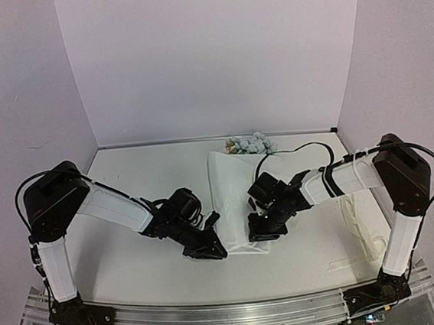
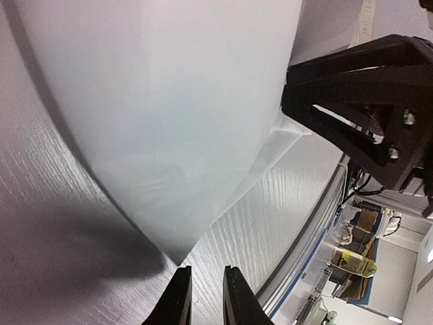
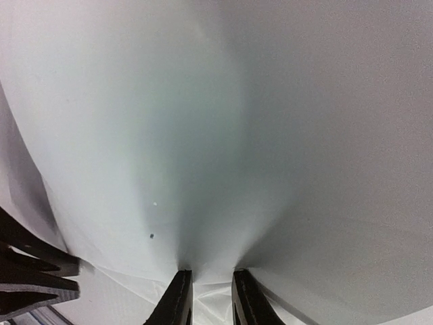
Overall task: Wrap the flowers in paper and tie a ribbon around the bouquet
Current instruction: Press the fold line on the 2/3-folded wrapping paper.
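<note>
The paper (image 1: 232,195) lies folded over in the middle of the table, and the flowers (image 1: 250,143) poke out beyond its far end. At the paper's near right corner my right gripper (image 1: 264,232) is narrowly open at the paper (image 3: 223,135), which rises in a tent from the right gripper (image 3: 212,273). By the near left corner, my left gripper (image 1: 212,247) sits low on the table. In the left wrist view the left gripper (image 2: 207,269) has its jaws narrowly apart. Only bare table shows between them, and the paper (image 2: 169,122) corner ends just ahead of the tips. The ribbon (image 1: 361,225) lies loose at the right.
A black cable (image 1: 308,147) loops behind the right arm. White walls close the back and sides. The aluminium rail (image 1: 232,315) runs along the near edge. My right gripper's black body (image 2: 365,101) is close across the paper from the left one.
</note>
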`<state>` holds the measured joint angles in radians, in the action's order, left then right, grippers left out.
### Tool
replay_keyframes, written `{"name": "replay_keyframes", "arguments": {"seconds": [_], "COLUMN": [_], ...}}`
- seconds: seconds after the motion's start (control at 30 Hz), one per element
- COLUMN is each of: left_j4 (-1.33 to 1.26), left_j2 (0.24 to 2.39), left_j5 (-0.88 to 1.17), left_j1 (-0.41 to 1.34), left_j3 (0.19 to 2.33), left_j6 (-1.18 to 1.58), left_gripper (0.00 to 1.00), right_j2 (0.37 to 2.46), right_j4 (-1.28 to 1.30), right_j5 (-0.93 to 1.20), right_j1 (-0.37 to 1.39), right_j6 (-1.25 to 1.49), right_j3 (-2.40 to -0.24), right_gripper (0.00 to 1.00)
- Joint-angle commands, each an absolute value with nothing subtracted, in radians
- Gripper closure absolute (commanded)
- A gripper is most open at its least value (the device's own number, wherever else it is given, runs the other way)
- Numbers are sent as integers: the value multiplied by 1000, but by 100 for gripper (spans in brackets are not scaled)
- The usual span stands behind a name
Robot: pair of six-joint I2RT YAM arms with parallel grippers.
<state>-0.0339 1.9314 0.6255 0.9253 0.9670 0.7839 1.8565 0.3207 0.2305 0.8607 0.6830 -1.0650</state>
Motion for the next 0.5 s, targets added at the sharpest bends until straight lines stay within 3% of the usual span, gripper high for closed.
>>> {"name": "replay_keyframes", "arguments": {"seconds": [0.0, 0.17, 0.47], "left_j4": [21, 5, -217], "left_j2": [1807, 1793, 1958], "left_j5": [583, 632, 706], "left_j1": [909, 857, 845], "left_j3": [997, 1052, 1119], "left_j6": [781, 787, 815], "left_gripper": [82, 81, 77], "right_j2": [1837, 1842, 1873], "right_j4": [549, 600, 603], "right_j5": [154, 142, 146], "right_j1": [889, 903, 903], "right_j6": [585, 531, 527], "right_j3": [-1092, -1104, -1120], "right_gripper": [79, 79, 80]}}
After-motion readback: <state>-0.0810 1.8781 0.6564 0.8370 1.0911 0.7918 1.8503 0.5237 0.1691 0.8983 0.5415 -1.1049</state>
